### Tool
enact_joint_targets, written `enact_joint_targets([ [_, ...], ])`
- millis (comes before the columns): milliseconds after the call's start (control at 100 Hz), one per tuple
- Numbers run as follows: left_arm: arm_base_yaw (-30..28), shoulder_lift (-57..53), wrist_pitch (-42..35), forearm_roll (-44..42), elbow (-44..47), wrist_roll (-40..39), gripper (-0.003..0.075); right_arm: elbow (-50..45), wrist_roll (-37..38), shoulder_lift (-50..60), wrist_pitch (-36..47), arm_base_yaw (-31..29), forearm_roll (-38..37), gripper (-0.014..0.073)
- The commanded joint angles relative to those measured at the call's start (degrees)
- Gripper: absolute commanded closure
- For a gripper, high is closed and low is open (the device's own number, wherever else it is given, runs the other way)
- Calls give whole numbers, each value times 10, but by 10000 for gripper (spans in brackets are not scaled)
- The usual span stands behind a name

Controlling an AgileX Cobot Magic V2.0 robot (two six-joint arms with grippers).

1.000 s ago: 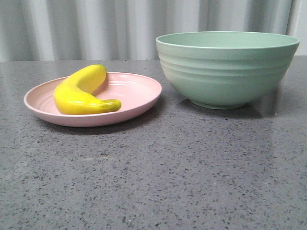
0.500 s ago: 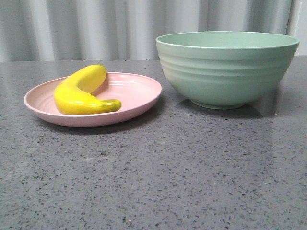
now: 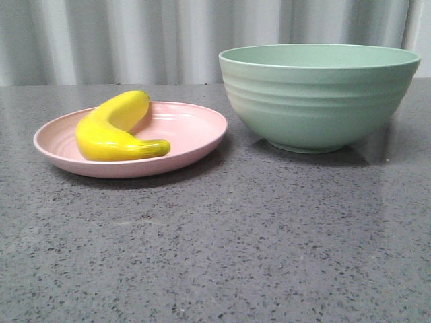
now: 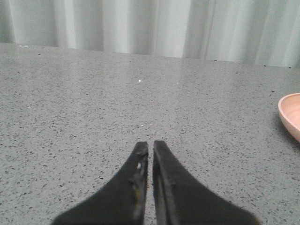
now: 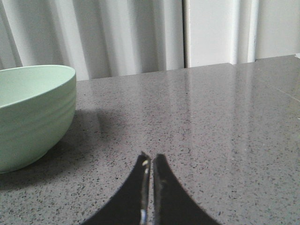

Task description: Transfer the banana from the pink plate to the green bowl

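Observation:
The yellow banana [image 3: 114, 128] lies on the pink plate [image 3: 195, 128] at the left of the front view. The green bowl [image 3: 316, 94] stands upright just right of the plate. Neither gripper shows in the front view. My left gripper [image 4: 150, 145] is shut and empty, low over bare table, with the plate's rim [image 4: 290, 115] at the edge of its view. My right gripper [image 5: 151, 158] is shut and empty, low over the table, with the green bowl [image 5: 33, 112] off to one side of it.
The table [image 3: 222, 242] is speckled dark grey stone. A pale corrugated wall [image 3: 135, 40] runs along its far edge.

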State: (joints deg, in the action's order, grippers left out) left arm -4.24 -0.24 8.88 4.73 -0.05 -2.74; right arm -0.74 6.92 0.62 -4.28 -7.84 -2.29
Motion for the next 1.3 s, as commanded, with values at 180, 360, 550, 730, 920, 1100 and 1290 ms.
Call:
enact_joint_targets([
  [180,1,-4,-11,-3,-80,7,739,14,-3,-17,18,26,23,666],
  [360,1,74,12,-20,-187,7,739,79,-3,-123,-28,67,23,666],
  [550,1,169,-11,-20,-230,7,739,186,-3,-255,-35,80,20,666],
  [730,1,234,-81,-19,-230,7,738,266,-3,-336,-33,80,23,666],
  [920,1,283,-112,-19,-230,7,727,275,-3,-380,-22,80,23,666],
  [1100,1,299,-130,-18,-230,7,513,275,-3,-394,-21,80,23,666],
  [1290,31,301,-165,-14,-230,6,276,275,-3,-395,-21,80,23,666],
])
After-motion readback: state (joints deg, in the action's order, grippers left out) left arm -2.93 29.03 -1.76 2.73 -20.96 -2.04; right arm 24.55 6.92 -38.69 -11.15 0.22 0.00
